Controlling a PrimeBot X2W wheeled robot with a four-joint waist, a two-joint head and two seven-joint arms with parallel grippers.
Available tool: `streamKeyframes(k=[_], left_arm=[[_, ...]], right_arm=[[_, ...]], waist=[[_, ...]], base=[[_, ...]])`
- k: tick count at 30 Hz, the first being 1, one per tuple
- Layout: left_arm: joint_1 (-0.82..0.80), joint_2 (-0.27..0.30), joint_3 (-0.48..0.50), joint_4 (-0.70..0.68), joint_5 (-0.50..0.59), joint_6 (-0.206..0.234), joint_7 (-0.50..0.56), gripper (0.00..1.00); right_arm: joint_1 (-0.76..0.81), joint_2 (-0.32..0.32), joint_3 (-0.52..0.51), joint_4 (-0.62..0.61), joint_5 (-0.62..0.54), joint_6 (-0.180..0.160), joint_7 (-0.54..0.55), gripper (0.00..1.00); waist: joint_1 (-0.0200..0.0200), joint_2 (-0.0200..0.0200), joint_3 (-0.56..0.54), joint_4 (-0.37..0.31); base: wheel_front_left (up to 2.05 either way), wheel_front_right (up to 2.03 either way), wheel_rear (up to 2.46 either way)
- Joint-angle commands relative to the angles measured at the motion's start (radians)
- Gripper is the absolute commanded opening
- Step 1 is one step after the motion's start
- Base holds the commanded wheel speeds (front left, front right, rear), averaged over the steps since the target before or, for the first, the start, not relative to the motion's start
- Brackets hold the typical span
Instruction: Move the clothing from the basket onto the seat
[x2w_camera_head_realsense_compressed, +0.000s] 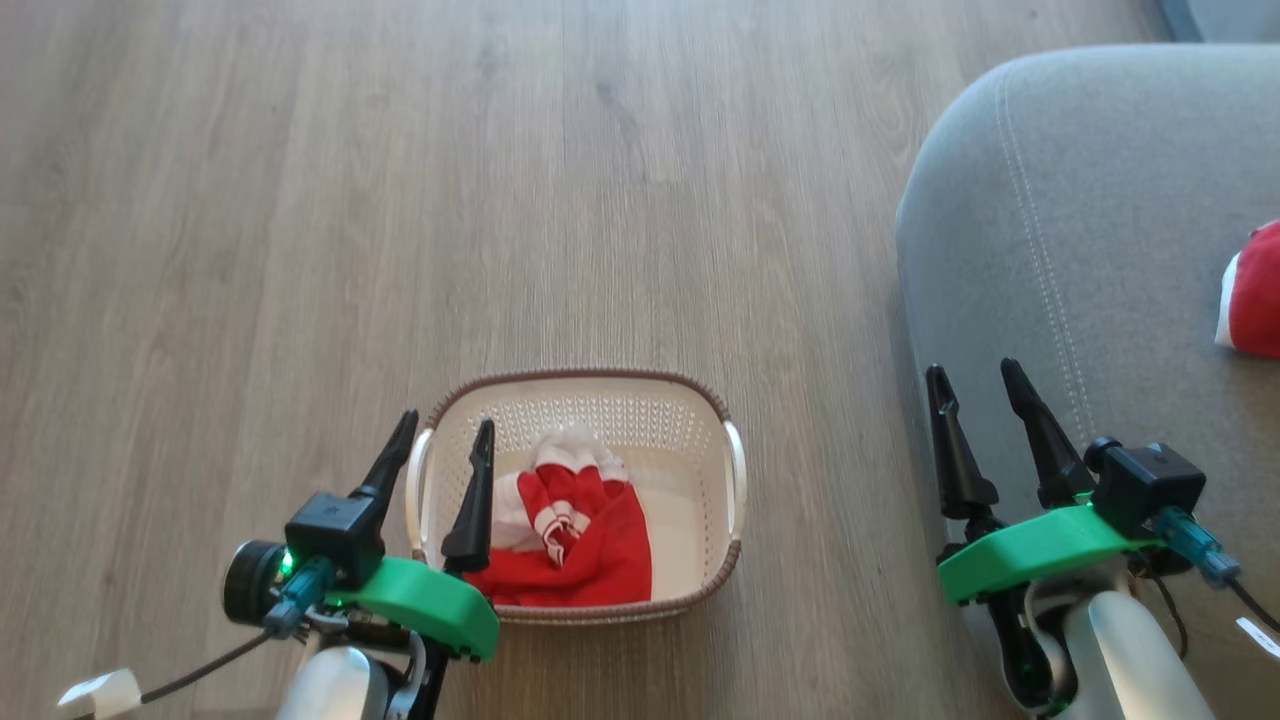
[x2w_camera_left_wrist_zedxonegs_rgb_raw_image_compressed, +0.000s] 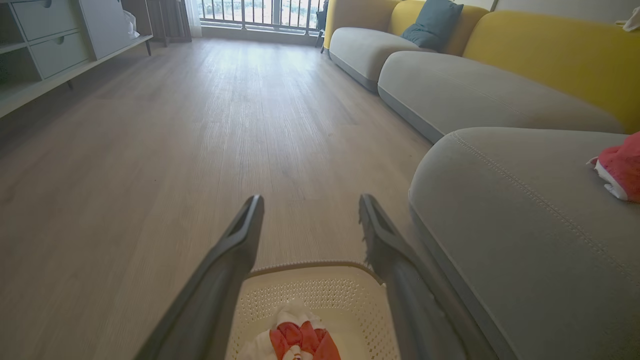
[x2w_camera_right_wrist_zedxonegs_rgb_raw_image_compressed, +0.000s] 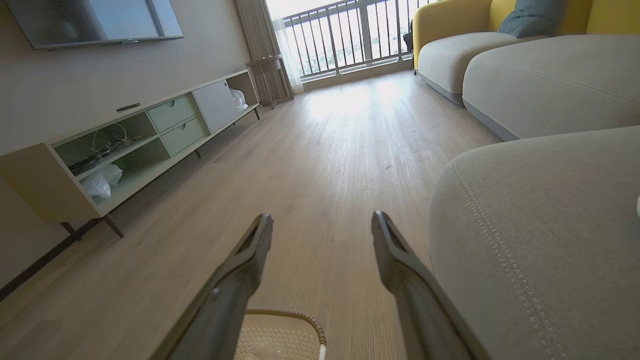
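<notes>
Clothing (x2w_camera_head_realsense_compressed: 590, 540), red with white trim, lies bunched in the basket (x2w_camera_head_realsense_compressed: 620, 415), just right of the left pincer (x2w_camera_head_realsense_compressed: 448, 420), which hangs wide and empty. The right pincer (x2w_camera_head_realsense_compressed: 972, 369), wide too, hovers by the seat (x2w_camera_head_realsense_compressed: 1100, 200), with a red piece (x2w_camera_head_realsense_compressed: 1255, 290) lying beyond it. It looks like the pickup stage: next the left pincer should dip in and pinch fabric.

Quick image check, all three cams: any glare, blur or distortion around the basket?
Head view: even light, clothing and basket clear, no glare. Left wrist view: wide-angle bend, glare on the far floor, near fingers soft. Right wrist view: balcony window blown out, bright floor patch, seat seam bowed by the lens.
</notes>
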Motion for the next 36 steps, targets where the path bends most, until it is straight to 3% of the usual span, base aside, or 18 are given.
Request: streamKeyframes(k=[1, 8, 16, 23, 31, 36], left_arm=[[-0.042, 0.000, 0.031, -0.022, 0.009, -0.005, -0.010, 1.00], [-0.084, 0.000, 0.036, 0.050, 0.039, -0.026, -0.010, 1.00], [-0.200, 0.003, 0.057, 0.181, 0.094, -0.100, -0.010, 1.00], [-0.372, 0.066, 0.034, 0.370, 0.202, -0.116, -0.010, 1.00], [-0.568, 0.138, -0.003, 0.614, 0.261, -0.112, -0.010, 1.00], [-0.686, 0.169, -0.011, 0.756, 0.260, -0.121, -0.010, 1.00]], right_arm=[[-0.030, 0.006, 0.017, -0.025, -0.003, 0.007, -0.006, 1.00], [-0.068, 0.006, -0.009, 0.029, 0.000, 0.007, -0.006, 1.00], [-0.127, 0.006, -0.010, 0.001, -0.009, 0.007, -0.006, 1.00], [-0.161, 0.006, -0.021, -0.053, -0.005, 0.007, -0.006, 1.00], [-0.171, 0.006, 0.027, -0.087, 0.014, 0.007, -0.006, 1.00], [-0.177, 0.006, 0.048, -0.107, 0.098, 0.007, -0.006, 1.00]], waist=[[0.0000, -0.0001, 0.015, -0.004], [0.0000, -0.0001, 0.132, -0.034], [0.0000, -0.0001, 0.334, -0.104], [0.0000, -0.0001, 0.524, -0.169], [0.0000, -0.0001, 0.670, -0.250], [0.0000, -0.0001, 0.734, -0.303]], base=[[0.00, 0.00, 0.00], [0.00, 0.00, 0.00], [0.00, 0.00, 0.00], [0.00, 0.00, 0.00], [0.00, 0.00, 0.00], [0.00, 0.00, 0.00]])
